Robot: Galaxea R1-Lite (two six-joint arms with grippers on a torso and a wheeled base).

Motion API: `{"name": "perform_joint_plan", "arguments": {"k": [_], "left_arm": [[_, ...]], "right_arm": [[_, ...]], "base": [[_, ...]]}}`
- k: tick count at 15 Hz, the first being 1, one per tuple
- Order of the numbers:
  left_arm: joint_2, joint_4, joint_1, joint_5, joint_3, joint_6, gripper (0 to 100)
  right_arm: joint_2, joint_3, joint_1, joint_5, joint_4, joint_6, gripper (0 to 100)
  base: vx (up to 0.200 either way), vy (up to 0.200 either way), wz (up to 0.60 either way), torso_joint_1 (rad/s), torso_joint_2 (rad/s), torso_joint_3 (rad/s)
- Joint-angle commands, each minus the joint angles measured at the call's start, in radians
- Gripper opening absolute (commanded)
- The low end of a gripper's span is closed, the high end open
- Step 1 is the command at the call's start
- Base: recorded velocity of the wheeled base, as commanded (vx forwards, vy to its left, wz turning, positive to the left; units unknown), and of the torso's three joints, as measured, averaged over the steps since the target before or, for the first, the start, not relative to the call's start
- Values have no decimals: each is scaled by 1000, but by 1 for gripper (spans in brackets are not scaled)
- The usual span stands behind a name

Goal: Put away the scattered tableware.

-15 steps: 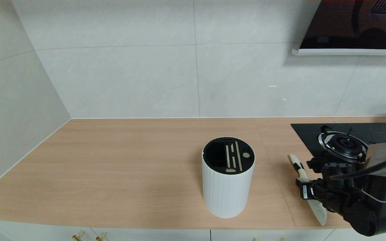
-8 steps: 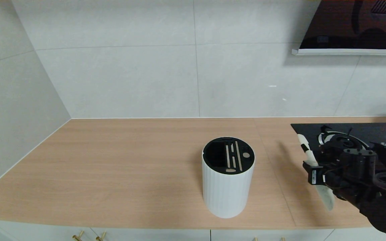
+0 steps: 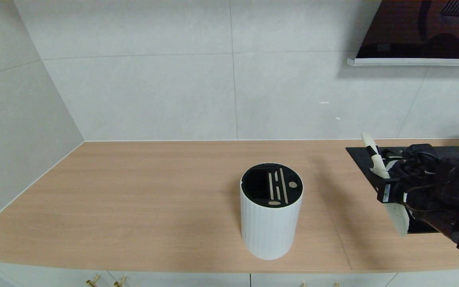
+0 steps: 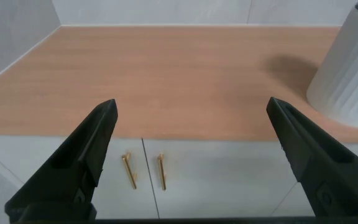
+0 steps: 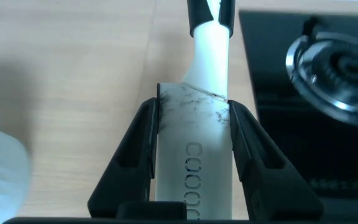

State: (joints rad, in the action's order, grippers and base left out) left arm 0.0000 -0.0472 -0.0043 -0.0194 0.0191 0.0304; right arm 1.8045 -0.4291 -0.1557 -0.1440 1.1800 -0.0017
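Note:
A white knife (image 3: 374, 158) with a pale blade and a black band on its handle hangs in the air over the counter's right side, handle pointing up toward the wall. My right gripper (image 3: 389, 192) is shut on the knife (image 5: 199, 143) at the blade's base, one finger (image 5: 135, 155) on each side. The white ribbed knife holder (image 3: 270, 217) with a black slotted top stands mid-counter, well left of the knife. Beyond the counter's front edge my left gripper (image 4: 191, 109) is open and holds nothing, with the holder (image 4: 347, 68) off to one side.
A black gas hob (image 3: 357, 154) with a metal burner (image 5: 334, 59) lies at the counter's right end, under the right arm. A dark range hood (image 3: 420, 32) hangs above it. The wooden counter (image 3: 153, 199) meets tiled walls at the back and left.
My right gripper has lifted the knife off the counter and carried it almost straight up. The holder and left gripper have not moved.

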Motion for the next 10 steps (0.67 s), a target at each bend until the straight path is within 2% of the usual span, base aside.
{"name": "perform_joint_plan", "arguments": {"k": [1,2,3,4,5,6,8,9,10], "left_arm": [[0,-16,0,22,44,39,100],[2,7,0,84,58,37,100],[14,47,-2,183,85,36,100],[55,118,-14,312,122,31,100],[74,135,-19,358,140,28,100],[172,148,-28,475,222,29,100],[324,144,-33,507,326,26,100],[440,142,-54,538,403,25,100],[545,142,-86,596,452,25,100]], "right_arm": [[-116,-17,-5,0,-36,0,0],[-134,-45,-7,0,-69,0,0],[-146,-89,-8,1,-118,-1,0],[-157,-161,-25,0,-204,-4,0],[-163,-192,-41,-2,-246,-6,0],[-177,-298,-80,-17,-378,-8,0],[-171,-392,-145,-20,-447,-8,0],[-160,-424,-176,-20,-448,-8,0],[-148,-450,-212,-20,-448,-8,0]], "base": [[0,0,0,0,0,0],[0,0,0,0,0,0],[0,0,0,0,0,0],[0,0,0,0,0,0],[0,0,0,0,0,0],[0,0,0,0,0,0],[0,0,0,0,0,0],[0,0,0,0,0,0],[0,0,0,0,0,0]]}}
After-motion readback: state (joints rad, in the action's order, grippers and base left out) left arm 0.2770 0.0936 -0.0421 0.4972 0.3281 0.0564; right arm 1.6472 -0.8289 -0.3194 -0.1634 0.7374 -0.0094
